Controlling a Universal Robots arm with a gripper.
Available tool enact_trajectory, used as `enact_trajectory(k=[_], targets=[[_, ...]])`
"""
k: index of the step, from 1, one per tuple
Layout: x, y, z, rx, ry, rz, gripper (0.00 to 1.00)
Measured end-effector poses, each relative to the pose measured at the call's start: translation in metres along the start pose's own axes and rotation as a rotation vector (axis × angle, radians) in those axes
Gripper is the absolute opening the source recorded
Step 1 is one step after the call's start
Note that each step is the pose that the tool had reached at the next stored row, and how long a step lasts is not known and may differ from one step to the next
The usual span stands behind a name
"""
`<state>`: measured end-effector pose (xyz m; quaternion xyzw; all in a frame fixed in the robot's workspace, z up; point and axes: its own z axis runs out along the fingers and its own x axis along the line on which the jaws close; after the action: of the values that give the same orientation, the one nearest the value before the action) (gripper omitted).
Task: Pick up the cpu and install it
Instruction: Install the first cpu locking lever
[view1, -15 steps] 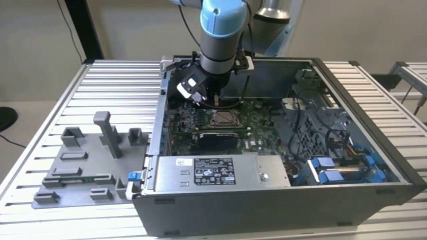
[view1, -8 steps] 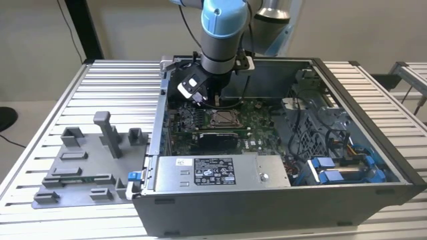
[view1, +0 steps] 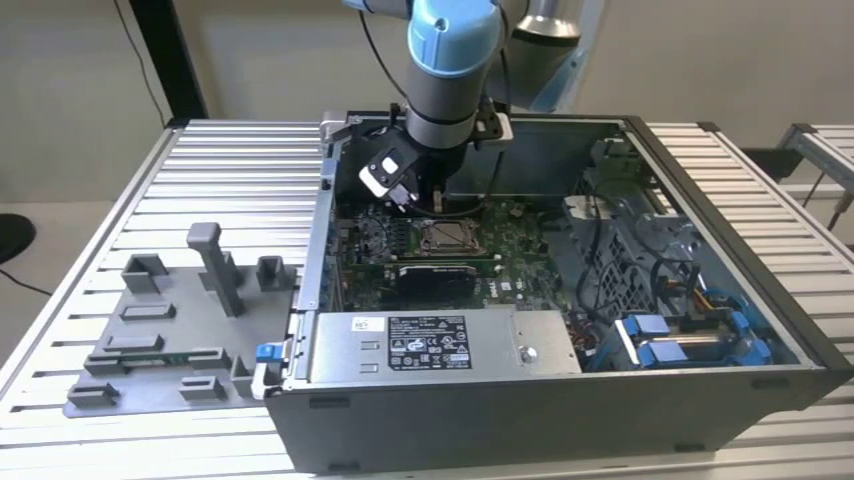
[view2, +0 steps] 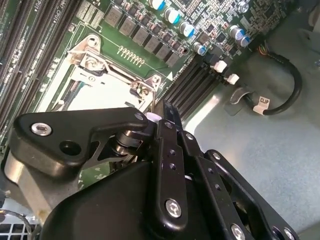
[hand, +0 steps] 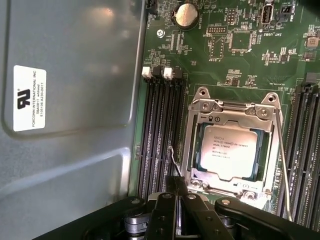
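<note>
One cpu (hand: 231, 150) sits seated in its socket (hand: 200, 145) on my screen, just past my gripper (hand: 176, 186), whose fingers are pressed together, empty, not touching it.

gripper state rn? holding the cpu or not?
Tool: fingers together, shut, nothing visibly held. The cpu sits in the socket on the green board.
</note>
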<state>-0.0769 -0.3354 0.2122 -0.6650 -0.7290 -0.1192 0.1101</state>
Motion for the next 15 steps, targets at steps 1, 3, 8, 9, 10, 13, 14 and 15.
enact_trajectory(k=[1,3,8,9,10,13,14,15], targets=[[-0.0001,0.0007,0.0001,0.0000,0.0000,0.000,0.00],[-0.0002,0.0018,0.0002,0.0000,0.0001,0.000,0.00],[-0.0003,0.0041,0.0005,0.0000,0.0001,0.000,0.00],[-0.0004,0.0048,0.0006,0.0000,0.0000,0.000,0.00],[-0.0004,0.0054,0.0007,0.0000,0.0001,0.000,0.00],[-0.0006,0.0072,0.0010,-0.0001,0.0002,0.000,0.00],[-0.0007,0.0078,0.0011,0.0000,0.0001,0.000,0.00],[-0.0007,0.0084,0.0013,0.0000,0.0001,0.000,0.00]])
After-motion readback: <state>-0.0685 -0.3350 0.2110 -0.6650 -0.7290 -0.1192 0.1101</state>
